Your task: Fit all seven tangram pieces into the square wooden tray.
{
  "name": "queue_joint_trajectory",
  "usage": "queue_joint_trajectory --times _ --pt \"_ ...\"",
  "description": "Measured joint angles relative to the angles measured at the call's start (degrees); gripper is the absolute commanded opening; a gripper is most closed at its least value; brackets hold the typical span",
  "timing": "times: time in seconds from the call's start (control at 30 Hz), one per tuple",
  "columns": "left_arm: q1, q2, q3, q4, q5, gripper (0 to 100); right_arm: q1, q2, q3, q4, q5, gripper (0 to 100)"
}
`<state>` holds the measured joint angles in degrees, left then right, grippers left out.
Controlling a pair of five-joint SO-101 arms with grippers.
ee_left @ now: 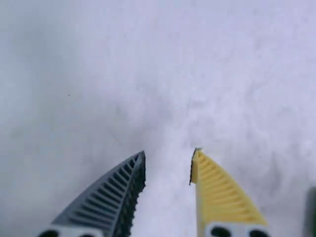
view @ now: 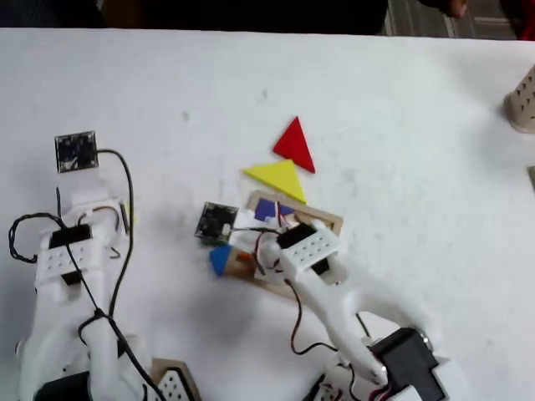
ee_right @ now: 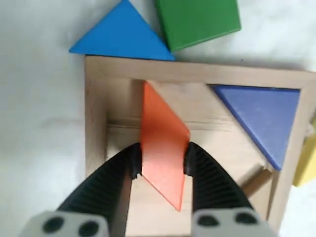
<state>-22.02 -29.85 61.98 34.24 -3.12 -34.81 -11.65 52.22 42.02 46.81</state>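
My right gripper point(ee_right: 162, 160) is shut on an orange parallelogram point(ee_right: 163, 143), held over the square wooden tray point(ee_right: 96, 123). A dark blue triangle point(ee_right: 261, 118) lies in one corner of the tray. Just outside the tray's rim lie a light blue triangle point(ee_right: 121, 37) and a green square point(ee_right: 197, 19). In the high view the right arm point(view: 309, 251) covers most of the tray point(view: 330, 221). A yellow triangle point(view: 278, 178) touches the tray's far edge, and a red triangle point(view: 294, 144) lies just beyond it. My left gripper point(ee_left: 168, 158) is open over bare white table.
The left arm point(view: 67, 251) stands at the table's left, apart from the pieces. A pale perforated block point(view: 522, 100) sits at the far right edge. White tabletop point(view: 401, 125) lies open to the right of and beyond the pieces.
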Motion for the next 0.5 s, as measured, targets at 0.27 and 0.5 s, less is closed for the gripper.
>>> queue_joint_trajectory --times 0.27,0.5 --pt "0.0 0.0 0.0 0.0 0.0 18 10.2 -8.4 -0.7 2.8 0.2 1.7" --pt "0.0 0.0 0.0 0.0 0.0 18 18.1 -17.5 -0.7 5.3 15.0 1.7"
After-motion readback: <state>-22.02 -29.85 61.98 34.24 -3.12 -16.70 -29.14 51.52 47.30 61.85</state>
